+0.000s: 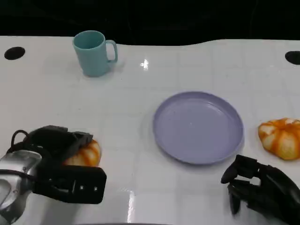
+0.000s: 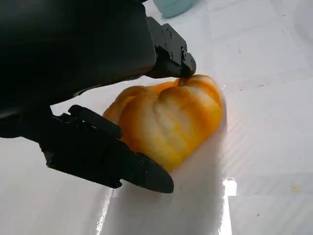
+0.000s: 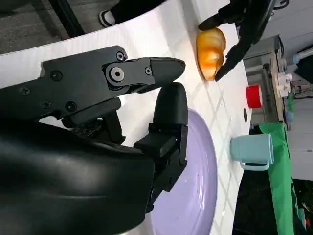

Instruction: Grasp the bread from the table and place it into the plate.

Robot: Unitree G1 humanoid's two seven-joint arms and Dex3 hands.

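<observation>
Orange bread between the left hand's fingers on the white counter

Left hand (image 1: 56, 161) is open around the bread (image 1: 84, 153), fingers (image 2: 110, 156) on both sides of it, still resting on the counter (image 1: 140, 117). Lilac plate (image 1: 198, 127) sits to its right, well apart. Right hand (image 1: 260, 187) hangs beside the plate, fingers closed, holding nothing; another bread roll (image 1: 281, 137) lies near it.

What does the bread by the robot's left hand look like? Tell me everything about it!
The bread is a round, puffy bun with orange-gold stripes and pale cream patches, split into bulging lobes a bit like a little pumpkin. Its crust looks smooth and shiny. It lies on the white table, well left of the purple plate. The left robot hand has black fingers on either side of it: one fingertip touches its top edge, another lies along its lower side. It has not been lifted yet.
</observation>
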